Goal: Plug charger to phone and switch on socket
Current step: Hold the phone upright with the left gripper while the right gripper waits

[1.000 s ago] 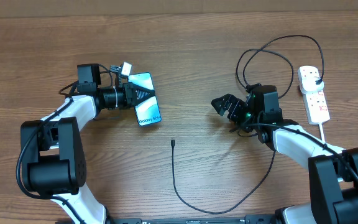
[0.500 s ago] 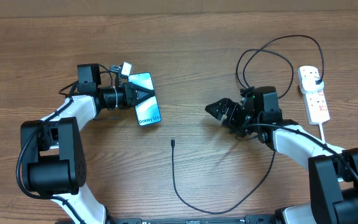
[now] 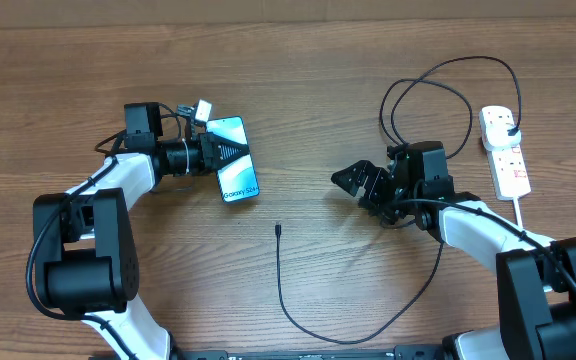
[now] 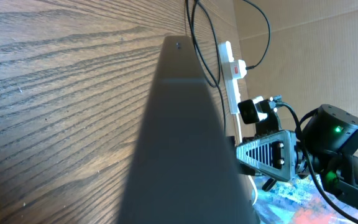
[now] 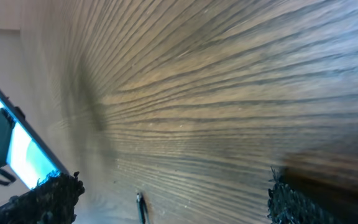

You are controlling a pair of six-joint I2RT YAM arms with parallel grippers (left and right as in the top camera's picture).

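- Count: two arms, two grippers, one phone, one charger, one socket, all at one wood-grain worktop (image 3: 308, 50).
- Left gripper (image 3: 236, 152): jaws closed on the phone, gripping it. From overhead the tip lies over the upper half of the phone (image 3: 242, 184).
- Right gripper (image 3: 357, 184): jaws spread wide with nothing between them, hovering over bare wood right of centre. It is well apart from the phone and from the connector tip (image 3: 279, 230).
- Phone: a slim rectangle with dark edges, held up above the left half of the worktop by the left gripper and slightly askew. Its screen is lit light blue, with a line of text near the lower end. My right wrist camera catches the bright screen (image 5: 25, 155) at the left of its frame.
- Charger (image 3: 278, 265): one thin black cable.
  - Its small connector tip lies loose on the wood below and to the right of the phone, not touching it.
  - The cable runs toward me, curves right, passes the right arm and loops at the far side.
  - It ends in a black plug (image 3: 507, 123).
- Socket (image 3: 508, 158): a white strip at the far right with two outlets and red marks by the switches.
  - The plug sits in the farther outlet.
  - A thick white cord leaves the near end.
  - Switch positions are too small to read.
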